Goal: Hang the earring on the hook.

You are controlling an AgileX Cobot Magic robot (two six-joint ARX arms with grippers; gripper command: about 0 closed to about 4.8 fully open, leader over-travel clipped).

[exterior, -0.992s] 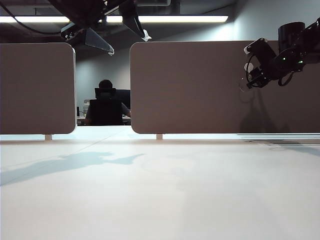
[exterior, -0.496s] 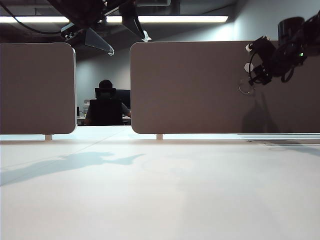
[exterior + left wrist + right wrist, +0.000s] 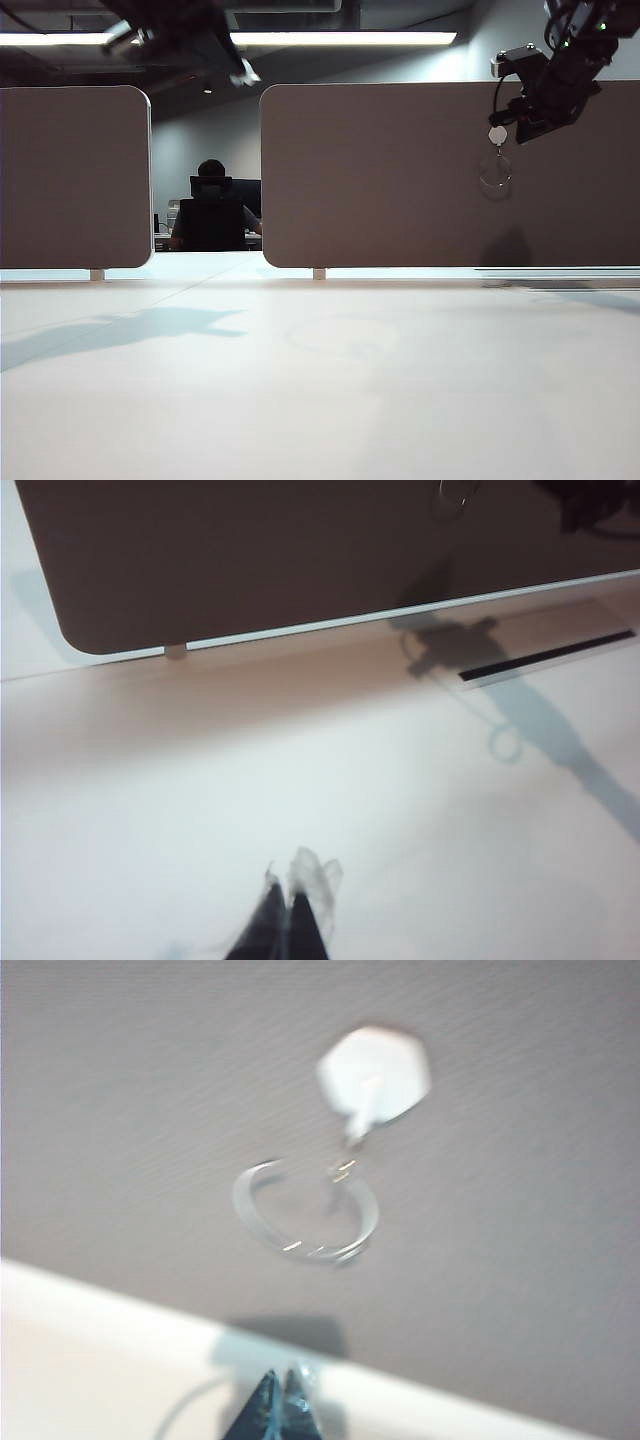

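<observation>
While the earring [image 3: 305, 1212] hangs from the hook [image 3: 374, 1072] on the grey panel [image 3: 400, 170], both hands are clamped empty.
Right hand [image 3: 284, 1400] sits just beside the hook; left hand [image 3: 293, 920] hovers well apart, over the bench [image 3: 320, 380].

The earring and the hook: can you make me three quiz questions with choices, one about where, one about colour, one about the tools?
1. Where is the earring?
A. on the table
B. hanging from the hook
C. in the right tool

2. What colour is the hook's pad?
A. white
B. red
C. black

3. How are both tools?
A. both open
B. both shut
C. one open

Answers: 1 B, the hoop dangles under the pad on the panel, apart from the right tool. 2 A, the pad shows white. 3 B, the left tool and the right tool have their tips together, holding nothing.
</observation>
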